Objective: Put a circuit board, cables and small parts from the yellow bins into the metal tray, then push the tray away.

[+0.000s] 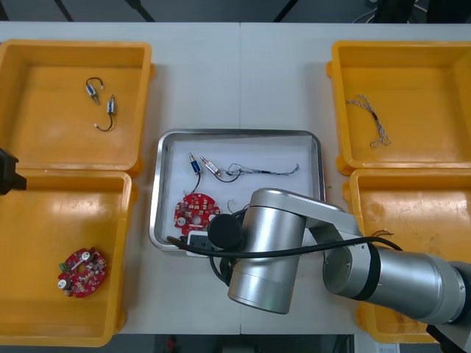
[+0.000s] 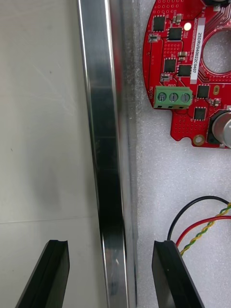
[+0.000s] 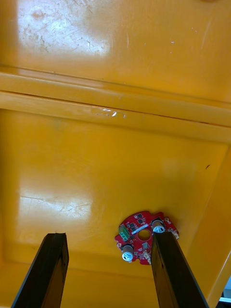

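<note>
The metal tray [image 1: 239,134] lies mid-table, white inside, holding a round red circuit board [image 1: 196,211], two small metal parts [image 1: 199,165] and a thin cable [image 1: 265,170]. My right gripper [image 1: 193,241] hangs at the tray's near edge. In the right wrist view it [image 2: 113,274] stands open astride the tray's rim [image 2: 103,144]: one finger [image 2: 45,274] over the table, the other inside by a red and yellow cable [image 2: 202,226], with the board [image 2: 187,72] ahead. My left gripper [image 1: 7,173] waits at the far left, open [image 3: 110,274] above a bin's circuit board [image 3: 144,236].
The near left yellow bin [image 1: 44,220] holds another red board [image 1: 82,271]. Two small metal parts [image 1: 90,88] [image 1: 110,110] lie in the far left bin. A twisted cable [image 1: 372,121] lies in the far right bin. My right arm covers part of the near right bin [image 1: 412,206].
</note>
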